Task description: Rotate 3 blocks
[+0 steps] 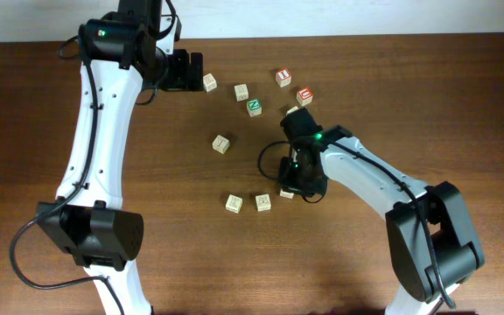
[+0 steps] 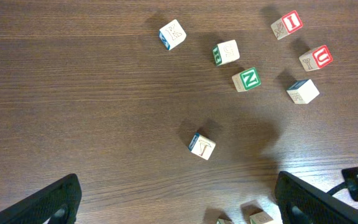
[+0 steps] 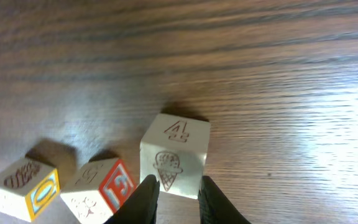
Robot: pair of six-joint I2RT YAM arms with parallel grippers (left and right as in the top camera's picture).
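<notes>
Pale-wood ice-cream block (image 3: 174, 146) lower centre, right claw (image 3: 178, 188) pinched narrow on its near edge, hold unclear; shallow bite risks slip mid-rotation.

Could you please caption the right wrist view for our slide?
Right fingers flank a pale ice-cream block beside two printed blocks.

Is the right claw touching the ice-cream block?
Cannot tell. In the right wrist view the right claw overlaps the ice-cream block at its lower edge, but neither contact nor gap shows plainly.
</notes>
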